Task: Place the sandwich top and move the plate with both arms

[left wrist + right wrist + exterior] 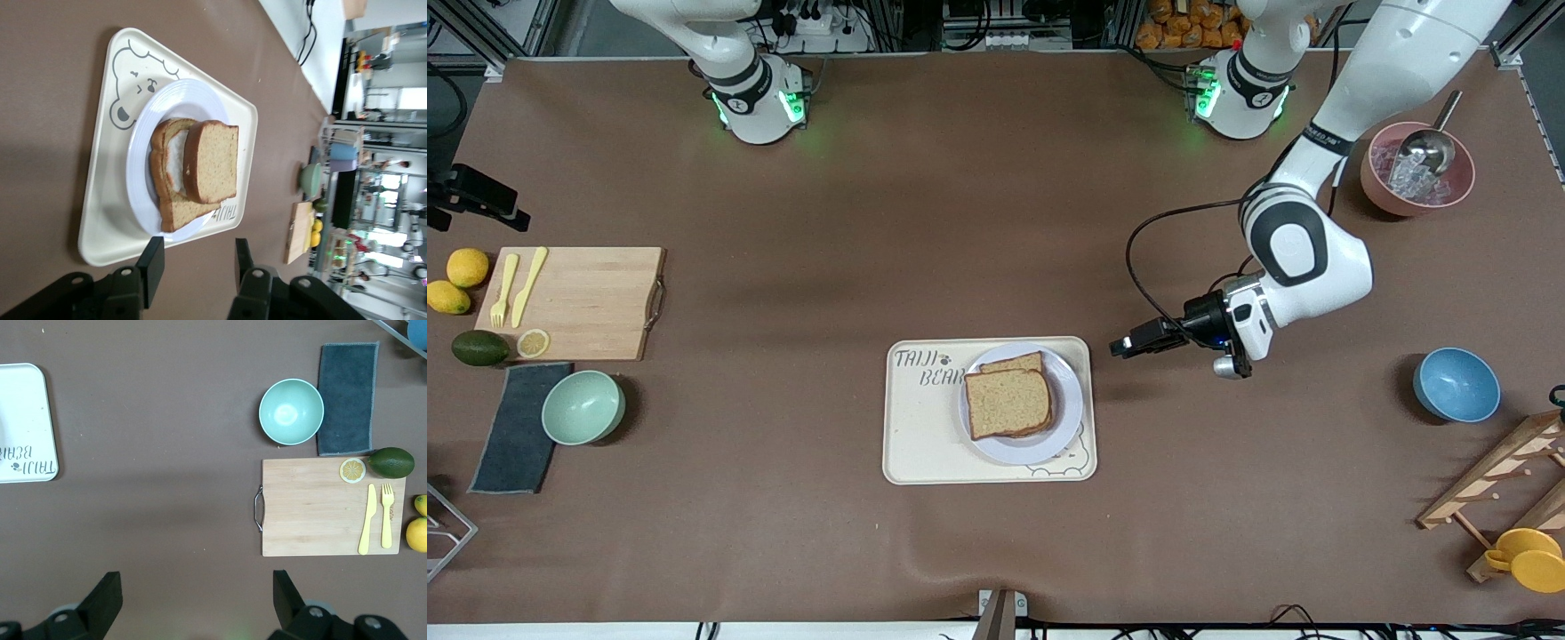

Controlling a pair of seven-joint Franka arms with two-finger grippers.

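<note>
Nearest to the front camera, at the left arm's end of the table, a yellow cup [1529, 559] hangs on a wooden rack [1498, 484]. A little farther, in the middle of the table, lies the cream tray [925, 444] with a bear drawing, and the plate [1064, 418] sits on it, toward the left arm's end of the tray. On the plate is the sandwich: the sandwich top [1008, 403] lies on the lower bread slice [1016, 362], shifted a bit so the lower slice shows at the edge farther from the camera. In the left wrist view some white egg [175, 159] shows between the two slices.

At the right arm's end, about as far as the tray, are a mint-green bowl [583, 406] and a dark cloth [518, 428] just beside it. A blue bowl [1456, 384] stands at the left arm's end.

The left gripper [1125, 346] hovers well above the bare table just beside the tray, pointing at it — its fingers [152, 261] are partly apart and hold nothing.

Farther away come the cutting board [587, 298] with a yellow fork [503, 288], a yellow knife [528, 284] and a lemon slice [533, 342], then an avocado [479, 348] and two lemons [457, 280] beside it. A pink bowl [1378, 187] with ice and a metal scoop [1430, 147] is farthest.

The right gripper [193, 597] waits high over the table near the cutting board — its fingers stand wide and empty.
</note>
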